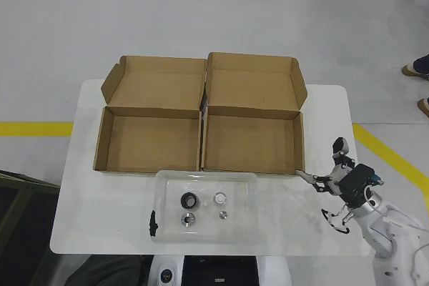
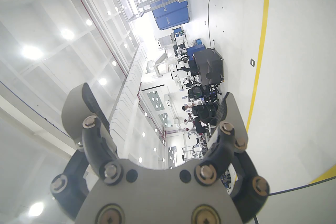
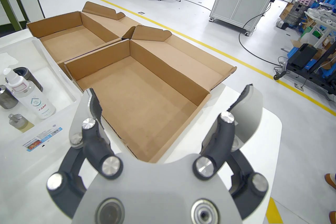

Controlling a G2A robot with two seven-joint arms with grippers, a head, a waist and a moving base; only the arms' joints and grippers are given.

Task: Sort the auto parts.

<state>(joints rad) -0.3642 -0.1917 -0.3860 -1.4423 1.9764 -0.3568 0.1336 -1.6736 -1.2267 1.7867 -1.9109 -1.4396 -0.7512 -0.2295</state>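
A white bench (image 1: 86,214) is holding two brown boxes and a see-through tray (image 1: 161,193). The boxes are sitting side by side with their lids open and leaning back at the far side. The left box (image 1: 150,143) and the right box (image 1: 252,143) are touching each other, and both are showing bare brown floors. The tray is sitting just in front of the boxes, near the middle of the bench. Four things are lying in the tray: a black ring (image 1: 189,200), a white spray bottle (image 1: 220,197) standing upright, a big grey metal part (image 1: 189,219) and a small grey metal part (image 1: 222,214). They are sitting close together but apart. The right tool (image 1: 322,199) is hanging over the right side of the bench, just beside the near corner of the right box, with its fingers spread wide and holding nothing. The left tool (image 2: 157,93) is pointing about level across the room, and its fingers are also spread wide and holding nothing.
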